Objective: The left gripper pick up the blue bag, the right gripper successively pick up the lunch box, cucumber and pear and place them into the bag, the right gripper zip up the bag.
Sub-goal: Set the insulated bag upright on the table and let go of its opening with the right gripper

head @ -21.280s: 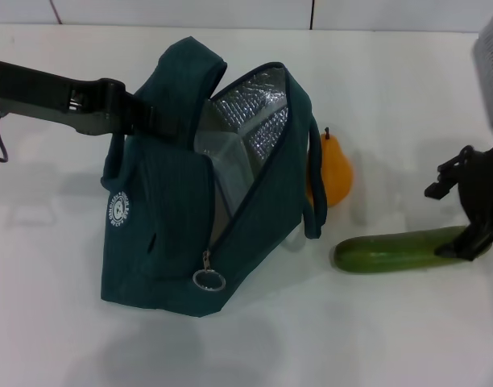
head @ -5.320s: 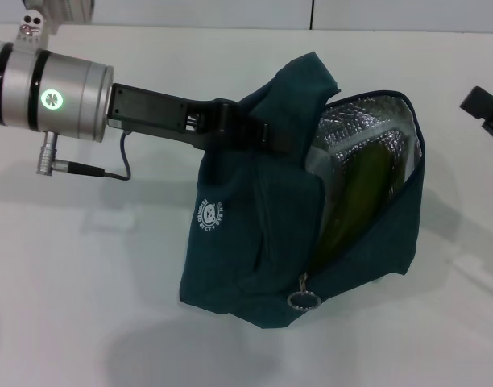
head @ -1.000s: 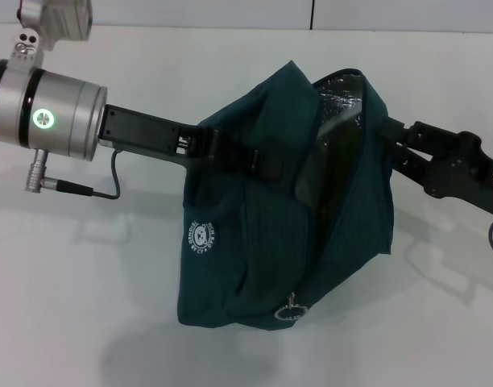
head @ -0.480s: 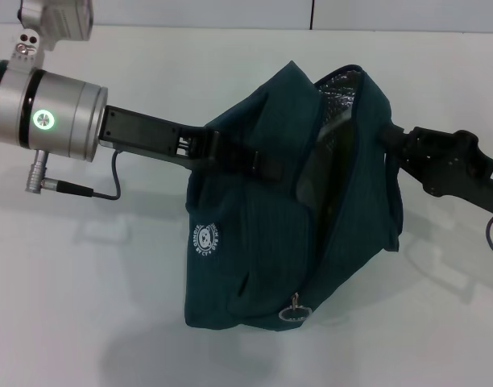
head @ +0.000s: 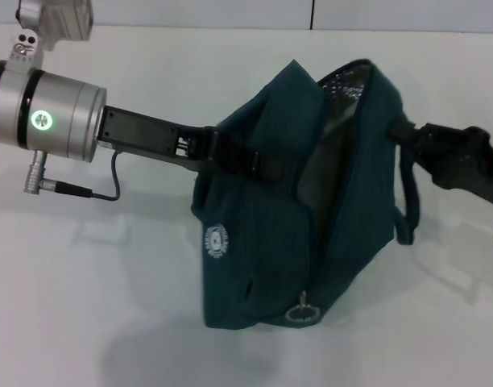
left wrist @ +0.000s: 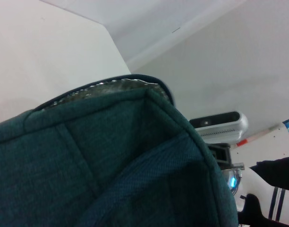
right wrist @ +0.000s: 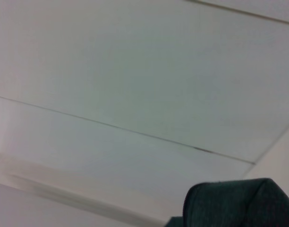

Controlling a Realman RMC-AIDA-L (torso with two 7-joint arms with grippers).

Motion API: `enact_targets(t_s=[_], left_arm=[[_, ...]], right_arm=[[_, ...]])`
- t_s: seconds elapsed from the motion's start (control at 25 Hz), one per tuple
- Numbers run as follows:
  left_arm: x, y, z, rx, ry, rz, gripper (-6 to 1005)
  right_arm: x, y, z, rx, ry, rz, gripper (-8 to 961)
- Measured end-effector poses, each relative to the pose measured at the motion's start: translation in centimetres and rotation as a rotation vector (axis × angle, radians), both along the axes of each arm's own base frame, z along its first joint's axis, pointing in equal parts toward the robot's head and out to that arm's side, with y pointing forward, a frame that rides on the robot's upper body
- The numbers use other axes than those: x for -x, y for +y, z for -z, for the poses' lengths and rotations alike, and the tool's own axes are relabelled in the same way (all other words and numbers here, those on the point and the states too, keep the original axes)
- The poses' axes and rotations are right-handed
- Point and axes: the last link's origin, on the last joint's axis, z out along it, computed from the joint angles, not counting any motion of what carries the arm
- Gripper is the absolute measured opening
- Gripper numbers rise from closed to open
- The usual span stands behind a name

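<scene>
The blue bag (head: 263, 234) hangs upright above the white table, with its mouth narrowed to a slit. Silver lining (head: 343, 81) shows at the top. My left gripper (head: 258, 161) reaches in from the left and is shut on the bag's handle. My right gripper (head: 398, 133) grips the bag's upper right edge; the fabric hides its fingertips. The zipper pull ring (head: 303, 313) hangs at the bag's low front end. The bag fills the left wrist view (left wrist: 111, 161), and a corner of it shows in the right wrist view (right wrist: 234, 203). Lunch box, cucumber and pear are out of sight.
The bag's second handle loop (head: 409, 218) hangs down on the right side under my right arm (head: 464, 157). The white table (head: 85, 306) lies below the bag. A wall with a dark seam (head: 312, 12) runs along the back.
The bag has shifted to the right and its mouth has opened a little wider. My right arm has drawn back to the right with the bag's edge. The left arm has moved to the right.
</scene>
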Motion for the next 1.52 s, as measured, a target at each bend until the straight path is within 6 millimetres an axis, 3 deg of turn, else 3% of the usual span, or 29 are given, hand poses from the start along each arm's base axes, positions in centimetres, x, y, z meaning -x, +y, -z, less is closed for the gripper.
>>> enact_targets(t_s=[0.4,0.64,1.52], left_arm=[[-1.0,0.6,0.2,-0.041,-0.063,-0.011,42],[-0.9,0.8,1.7,-0.045,-0.074,-0.040,42],[0.1,1.0,2.8,-0.058,-0.054,-0.101,43]], right_arm=[[-0.8,-1.0,-2.9,-0.091,0.033,-0.057,33],[-1.9,-1.5,-3.9,-0.111,0.017,-0.049,46],[-3.0,-1.2,-4.4,-0.134,-0.024,-0.001,91]])
